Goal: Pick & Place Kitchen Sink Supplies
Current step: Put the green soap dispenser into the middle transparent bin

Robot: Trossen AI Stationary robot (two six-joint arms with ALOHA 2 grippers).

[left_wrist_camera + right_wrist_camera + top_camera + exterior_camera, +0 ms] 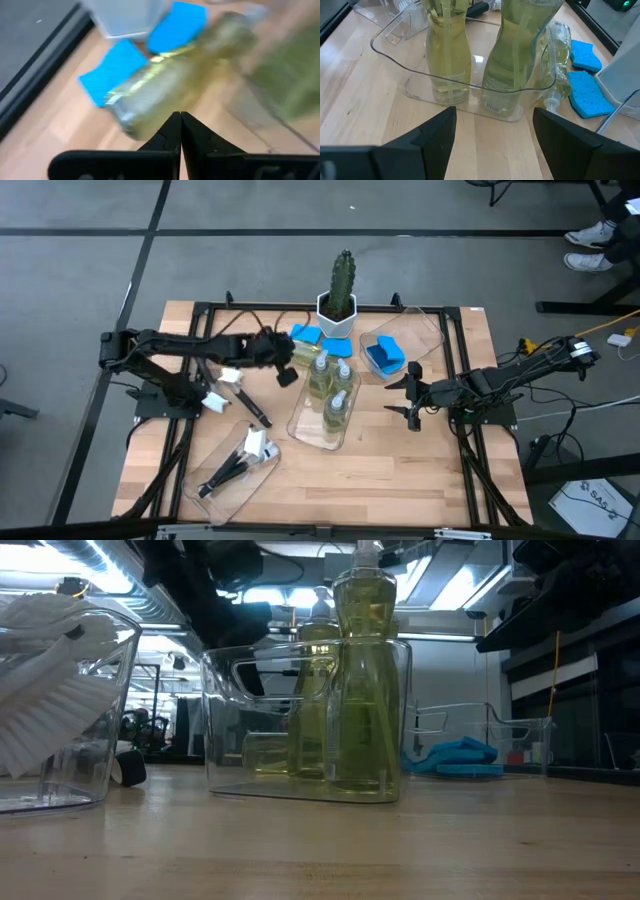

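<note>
Three clear bottles of yellow-green liquid (pixel 450 50) (pixel 517 55) stand upright in the clear middle tray (pixel 318 430). A fourth bottle (pixel 170 85) lies on its side on the table, just beyond the tray's far end (pixel 560 55). Beside it lie two blue sponges (pixel 117 70) (pixel 177 20). My left gripper (pixel 180 125) is shut and slants down close to the lying bottle's base end (pixel 287 370). My right gripper (pixel 413 395) stands open to the right of the tray, with nothing between its fingers (pixel 495 135). My left gripper's shut fingertips (pixel 172 127) stand against the lying bottle's base end (pixel 135 120) in the left wrist view. Whether they touch it I cannot tell.
A cactus in a white pot (pixel 340 295) stands at the back. A clear tray at the back right holds a blue sponge (pixel 385 355). The left tray (pixel 240 470) holds brushes with white heads (pixel 50 670). Another brush (pixel 245 405) lies on the table.
</note>
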